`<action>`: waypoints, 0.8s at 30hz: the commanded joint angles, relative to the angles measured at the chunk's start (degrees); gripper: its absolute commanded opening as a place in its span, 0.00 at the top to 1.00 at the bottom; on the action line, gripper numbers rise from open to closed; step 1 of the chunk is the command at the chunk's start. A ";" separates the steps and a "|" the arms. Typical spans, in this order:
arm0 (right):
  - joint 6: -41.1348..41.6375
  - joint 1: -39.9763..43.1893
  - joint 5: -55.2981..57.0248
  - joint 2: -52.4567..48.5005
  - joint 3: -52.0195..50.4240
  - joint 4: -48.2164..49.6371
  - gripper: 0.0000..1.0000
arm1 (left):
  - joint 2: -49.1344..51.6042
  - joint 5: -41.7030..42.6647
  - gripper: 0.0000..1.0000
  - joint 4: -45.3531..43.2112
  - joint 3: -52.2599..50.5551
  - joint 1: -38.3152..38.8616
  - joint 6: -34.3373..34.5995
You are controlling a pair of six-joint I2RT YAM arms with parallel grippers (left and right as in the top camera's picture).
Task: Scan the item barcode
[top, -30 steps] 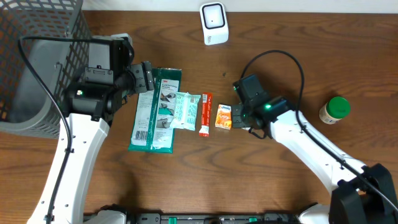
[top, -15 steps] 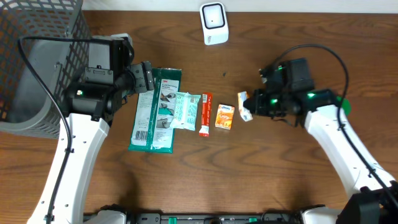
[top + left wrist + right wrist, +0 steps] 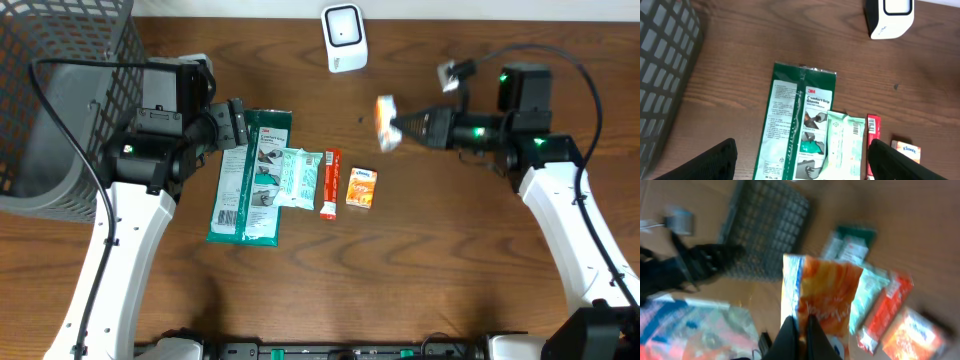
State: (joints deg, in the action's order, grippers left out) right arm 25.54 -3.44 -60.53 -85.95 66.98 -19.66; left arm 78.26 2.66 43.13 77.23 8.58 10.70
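Observation:
A small orange and white packet (image 3: 385,110) hangs in the air, pinched at its edge by my shut right gripper (image 3: 401,126). It is to the right of, and nearer than, the white barcode scanner (image 3: 343,38) at the table's back edge. In the right wrist view the packet (image 3: 822,292) stands upright above the two dark fingertips of the right gripper (image 3: 801,330) and is blurred. My left gripper (image 3: 237,124) hovers open over the top of a green glove pack (image 3: 800,120), with nothing between its fingers (image 3: 710,160). The scanner (image 3: 890,17) shows at the top right of the left wrist view.
On the table lie the green glove pack (image 3: 250,180), a pale green sachet (image 3: 298,178), a red stick pack (image 3: 330,183) and a small orange tissue box (image 3: 361,187). A grey wire basket (image 3: 60,90) fills the back left corner.
My right gripper has lifted the packet from beside the tissue box and swung it up and back, toward the scanner. The left arm has not moved.

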 commanded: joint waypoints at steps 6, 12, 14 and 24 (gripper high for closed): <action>31.41 -0.74 0.07 0.26 5.79 26.75 0.99 | 0.02 -0.28 0.16 0.13 -0.09 0.02 0.35; 35.74 -1.31 4.57 -6.16 21.03 26.27 0.99 | 0.02 -0.28 0.16 0.13 -0.09 0.02 0.35; 37.11 -1.97 5.16 -10.27 27.71 26.25 0.99 | 0.02 -0.28 0.16 0.13 -0.09 0.02 0.35; 42.14 -5.18 10.93 -32.44 48.59 26.34 0.99 | 0.02 -0.28 0.16 0.13 -0.09 0.02 0.35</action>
State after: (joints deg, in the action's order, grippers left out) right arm 65.19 -7.53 -53.21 -112.20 112.86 6.76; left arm 78.26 2.66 43.16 77.23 8.58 10.70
